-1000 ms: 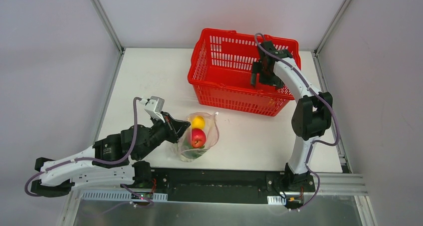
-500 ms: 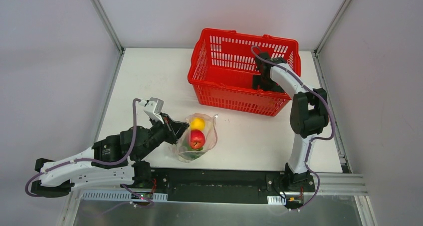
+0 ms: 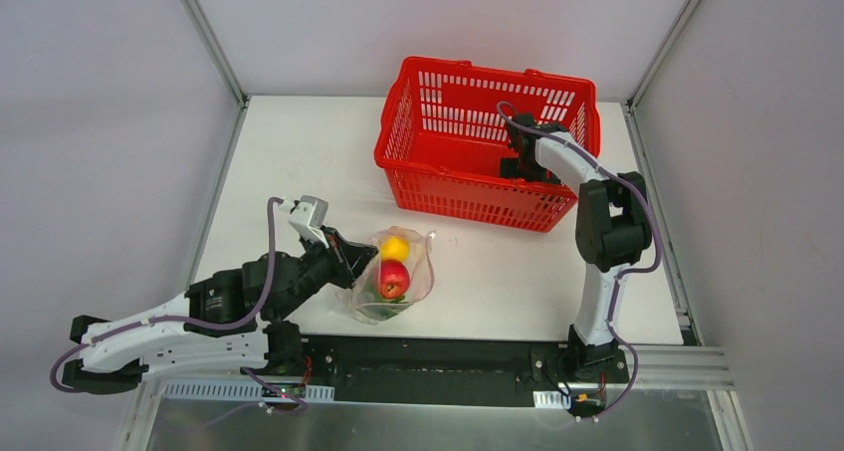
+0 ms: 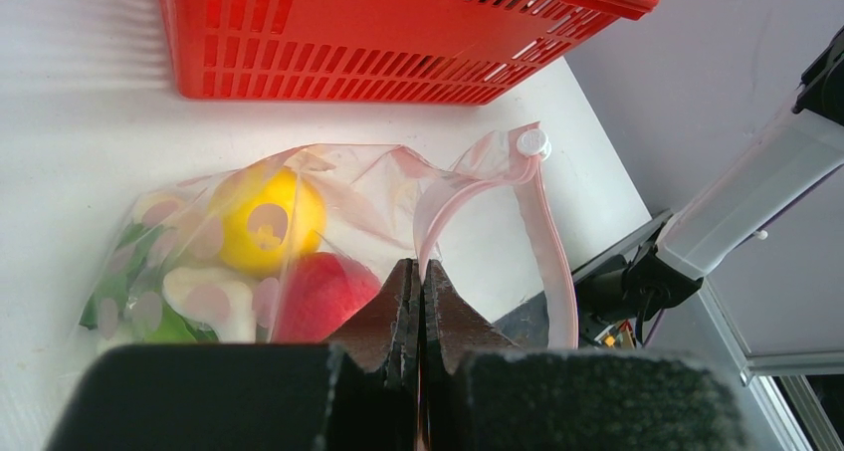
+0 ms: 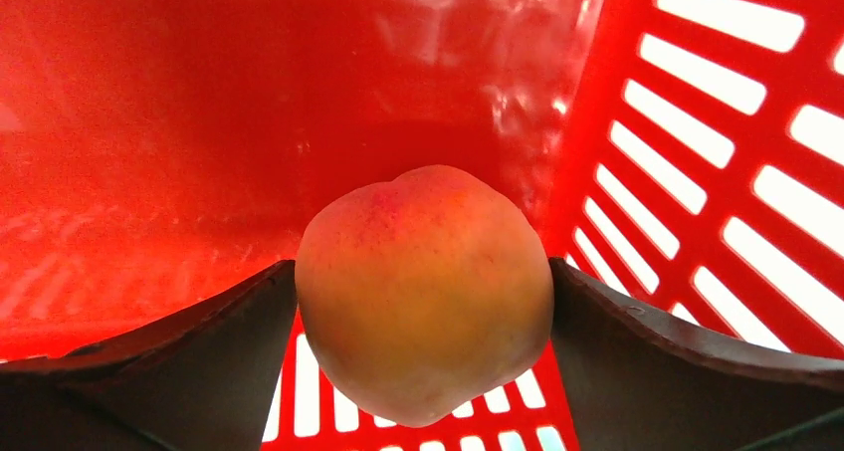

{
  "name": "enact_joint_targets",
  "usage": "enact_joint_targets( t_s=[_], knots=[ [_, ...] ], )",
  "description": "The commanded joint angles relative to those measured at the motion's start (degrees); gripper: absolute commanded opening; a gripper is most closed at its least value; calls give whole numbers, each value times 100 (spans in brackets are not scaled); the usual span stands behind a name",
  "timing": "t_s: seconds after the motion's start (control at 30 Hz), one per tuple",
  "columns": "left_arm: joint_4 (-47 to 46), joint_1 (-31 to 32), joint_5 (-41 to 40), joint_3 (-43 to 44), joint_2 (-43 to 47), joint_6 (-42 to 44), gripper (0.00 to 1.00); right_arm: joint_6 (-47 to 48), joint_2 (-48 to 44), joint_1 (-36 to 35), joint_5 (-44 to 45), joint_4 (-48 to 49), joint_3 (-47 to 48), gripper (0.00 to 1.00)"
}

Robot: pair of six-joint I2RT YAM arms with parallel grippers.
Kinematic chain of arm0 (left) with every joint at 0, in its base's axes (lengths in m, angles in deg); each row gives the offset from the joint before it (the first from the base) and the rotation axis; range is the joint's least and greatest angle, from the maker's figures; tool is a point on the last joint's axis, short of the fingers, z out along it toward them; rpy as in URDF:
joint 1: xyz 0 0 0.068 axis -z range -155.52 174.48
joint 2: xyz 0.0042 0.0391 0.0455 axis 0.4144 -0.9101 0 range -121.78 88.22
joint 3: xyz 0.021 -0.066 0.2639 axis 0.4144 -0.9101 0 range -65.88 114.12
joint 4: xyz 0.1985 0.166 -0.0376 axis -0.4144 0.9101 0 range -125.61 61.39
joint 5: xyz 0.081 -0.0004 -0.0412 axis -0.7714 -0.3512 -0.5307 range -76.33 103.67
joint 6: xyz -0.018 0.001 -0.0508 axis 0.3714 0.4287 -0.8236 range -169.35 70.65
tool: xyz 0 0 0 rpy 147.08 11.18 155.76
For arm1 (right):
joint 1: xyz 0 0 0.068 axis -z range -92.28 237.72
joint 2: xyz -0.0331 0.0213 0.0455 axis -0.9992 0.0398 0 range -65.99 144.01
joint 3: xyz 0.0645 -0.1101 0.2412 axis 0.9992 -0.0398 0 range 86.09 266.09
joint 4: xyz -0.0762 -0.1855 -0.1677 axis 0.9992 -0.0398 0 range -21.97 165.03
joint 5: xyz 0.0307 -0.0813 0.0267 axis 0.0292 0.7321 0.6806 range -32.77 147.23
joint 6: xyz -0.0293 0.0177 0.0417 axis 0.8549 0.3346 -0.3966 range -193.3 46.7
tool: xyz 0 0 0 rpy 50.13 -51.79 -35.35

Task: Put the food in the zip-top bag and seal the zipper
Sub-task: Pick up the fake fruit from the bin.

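Note:
The clear zip-top bag (image 3: 410,272) lies at the near middle of the table and holds a yellow ball (image 3: 395,245), a red apple (image 3: 394,278) and green leafy pieces. In the left wrist view a white piece (image 4: 204,297) also shows inside. My left gripper (image 4: 419,272) is shut on the bag's mouth edge, where the pinkish zipper (image 4: 552,262) loops to the right. My right gripper (image 3: 523,162) is down inside the red basket. Its fingers press on both sides of a peach-orange ball (image 5: 423,292).
The red mesh basket (image 3: 438,68) stands at the back middle to right of the table, its wall and solid floor (image 5: 697,172) close round my right gripper. The right arm's base (image 4: 637,282) shows beyond the bag in the left wrist view.
My right gripper has sunk lower into the basket. The left gripper and the bag have stayed put.

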Motion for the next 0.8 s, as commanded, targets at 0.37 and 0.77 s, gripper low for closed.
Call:
enact_joint_targets(
  t_s=[0.37, 0.77],
  knots=[
    [-95, -38, -93, 14, -70, -22, 0, -108, -31, 22, -783, 844, 73, 82],
    [-112, -38, -127, 127, -283, -15, 0, -197, -36, 3, -338, 1212, 2, 88]
  ],
)
